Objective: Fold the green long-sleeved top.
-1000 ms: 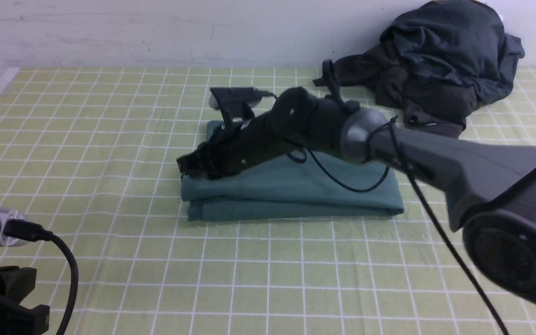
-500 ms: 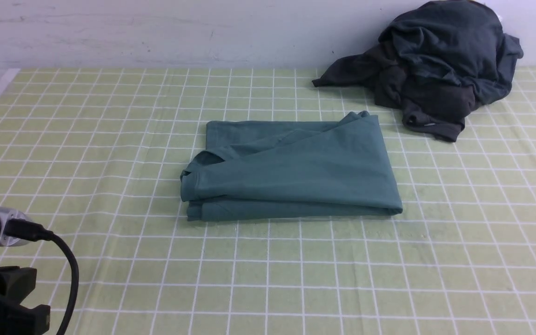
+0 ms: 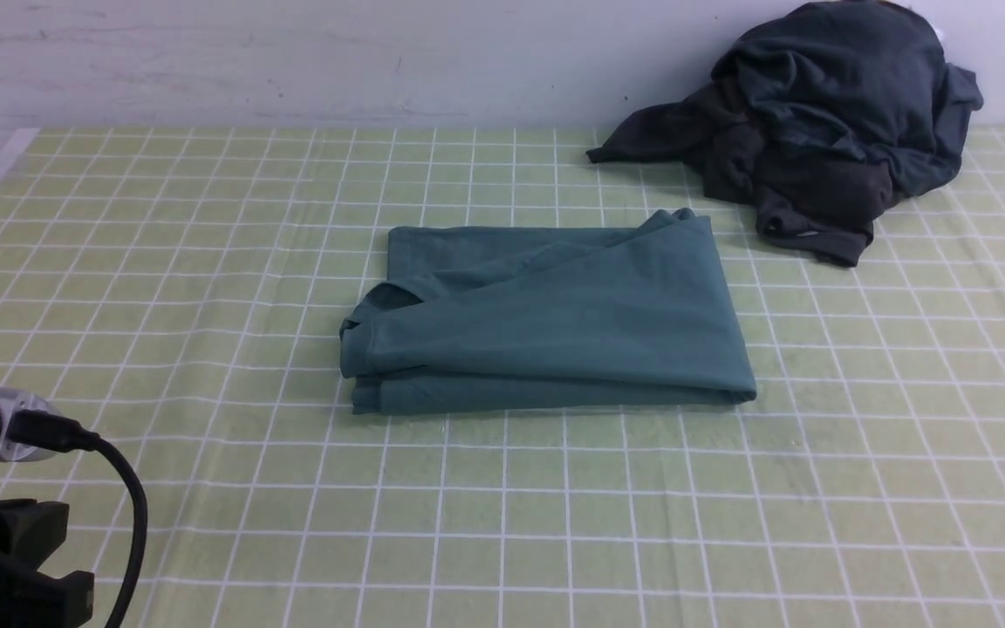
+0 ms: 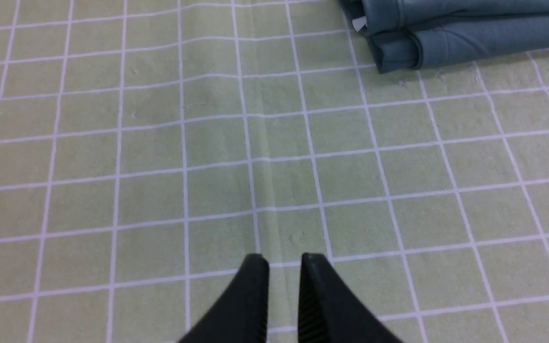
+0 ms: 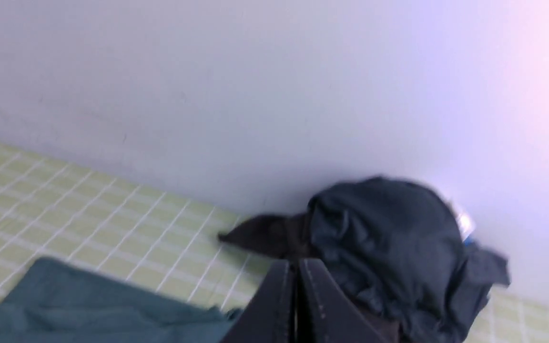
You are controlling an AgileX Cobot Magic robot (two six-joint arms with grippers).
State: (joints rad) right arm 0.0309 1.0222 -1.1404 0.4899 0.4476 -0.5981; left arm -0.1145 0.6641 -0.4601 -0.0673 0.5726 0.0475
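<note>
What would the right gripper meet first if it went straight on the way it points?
Probably the dark garment pile: the right gripper, shut, aims at its near lower edge. The view is blurred, so depth is uncertain.

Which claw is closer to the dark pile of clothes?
Right, most likely. The right claw is aimed at the dark pile by the wall; the left claw hangs over the tablecloth on the near left, across the green top from it.

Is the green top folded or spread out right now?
Folded: the green top lies as a compact layered rectangle, no sleeves sticking out.
</note>
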